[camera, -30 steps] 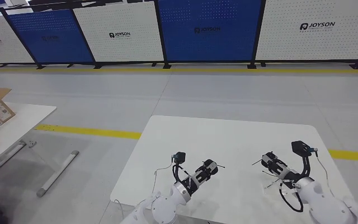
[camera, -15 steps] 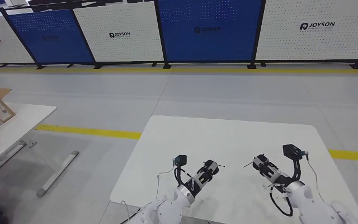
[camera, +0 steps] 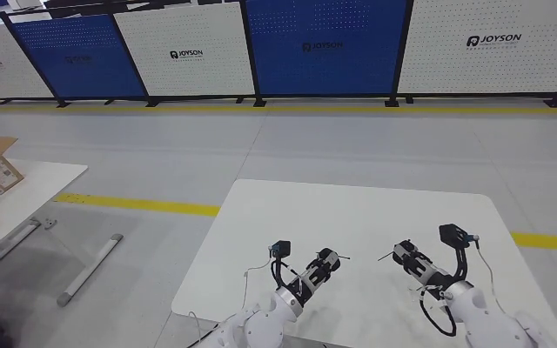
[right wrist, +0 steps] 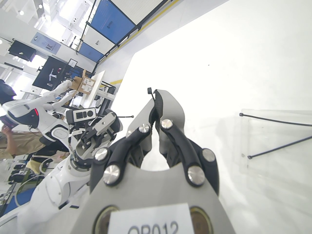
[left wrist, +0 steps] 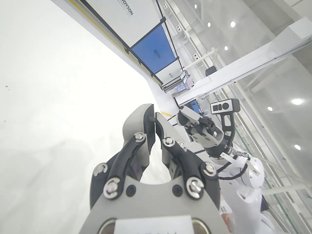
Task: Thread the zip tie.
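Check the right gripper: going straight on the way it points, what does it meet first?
Probably the bare table: the right gripper, shut on a zip tie, points at open white surface. In the top view the left gripper sits to one side of that line. Depth is unclear.

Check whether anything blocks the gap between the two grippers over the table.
Nothing visible does. The left gripper and right gripper each pinch a black zip tie, with bare table between them. The spare ties lie on a clear tray, outside that gap.
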